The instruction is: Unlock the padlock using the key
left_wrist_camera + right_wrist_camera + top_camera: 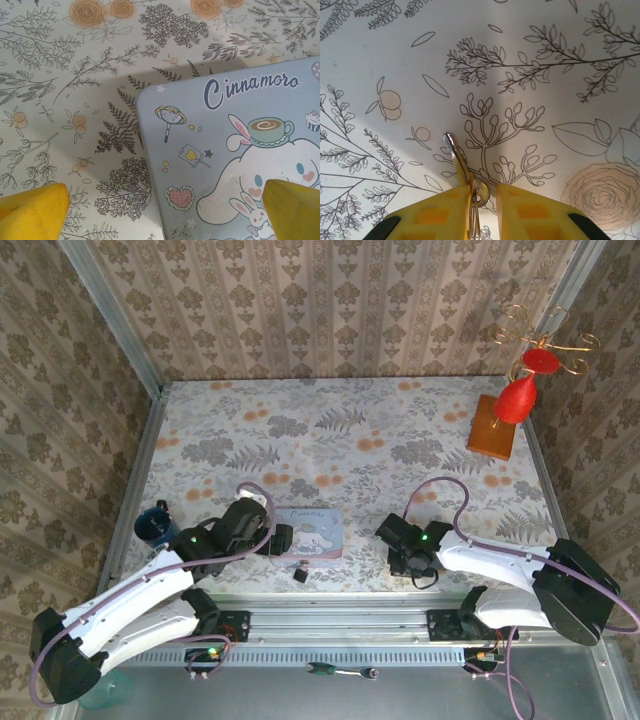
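Straddling the head of the small thin shiny metal key [462, 167], my right gripper [484, 200] has its jaws narrowly apart; I cannot tell whether they pinch it. The blade points to 11 o'clock on the floral desk [545, 100]. My left gripper [166, 186] gapes wide over the pale blue cartoon-dog tin [225, 130]; the tiny black padlock [299, 574] lies at the tin's 6 o'clock.

Tin [200, 145] lid, dark blue script: "Cinnamoro".
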Tool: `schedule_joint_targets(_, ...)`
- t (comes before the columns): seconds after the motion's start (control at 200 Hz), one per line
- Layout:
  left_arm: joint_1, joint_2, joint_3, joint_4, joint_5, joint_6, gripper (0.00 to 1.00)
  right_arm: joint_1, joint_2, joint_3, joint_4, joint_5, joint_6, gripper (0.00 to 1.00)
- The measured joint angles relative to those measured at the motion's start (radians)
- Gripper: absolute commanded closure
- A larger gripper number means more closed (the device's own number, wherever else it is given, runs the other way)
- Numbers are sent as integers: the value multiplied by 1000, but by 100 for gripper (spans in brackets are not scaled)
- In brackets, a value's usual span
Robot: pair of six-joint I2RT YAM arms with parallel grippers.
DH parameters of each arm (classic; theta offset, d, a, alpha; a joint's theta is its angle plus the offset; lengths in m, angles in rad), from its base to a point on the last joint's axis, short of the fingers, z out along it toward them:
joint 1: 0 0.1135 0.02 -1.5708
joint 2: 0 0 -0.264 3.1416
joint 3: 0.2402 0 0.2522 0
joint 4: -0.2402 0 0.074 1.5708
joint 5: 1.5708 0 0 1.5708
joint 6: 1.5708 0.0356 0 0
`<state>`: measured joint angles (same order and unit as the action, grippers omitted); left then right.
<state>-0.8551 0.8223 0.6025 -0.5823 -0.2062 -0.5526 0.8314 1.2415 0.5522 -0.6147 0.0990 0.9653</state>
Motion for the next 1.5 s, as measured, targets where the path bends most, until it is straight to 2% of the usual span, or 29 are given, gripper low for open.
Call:
schedule_joint_targets(0.165, 5, 0, -1, 3, 0, -5, 0, 1, 5, 0, 6, 0, 0, 79)
schedule_joint_targets(0.565, 12, 0, -1, 19, 4, -5, 0, 5, -23, -10, 21, 8, 0, 98)
schedule_joint_targets(0.74, 35, 0, -1, 56, 23, -5, 0, 8, -97, -27, 26, 36, 0, 100)
schedule_joint_targets(0.9, 69, 0, -16, 134, 93, -12, 0, 11, -140, -27, 47, 60, 0, 100)
schedule_joint_targets(1.285, 77, 16, -20, 278, 212, -24, 0, 16, -229, -45, 245, 107, 8, 100)
schedule_joint_targets(1.38, 77, 39, -19, 323, 232, -28, 0, 17, -262, -55, 333, 126, 7, 100)
schedule_joint_targets(1.5, 69, 83, -18, 406, 239, -64, 6, 18, -285, -90, 499, 150, 6, 100)
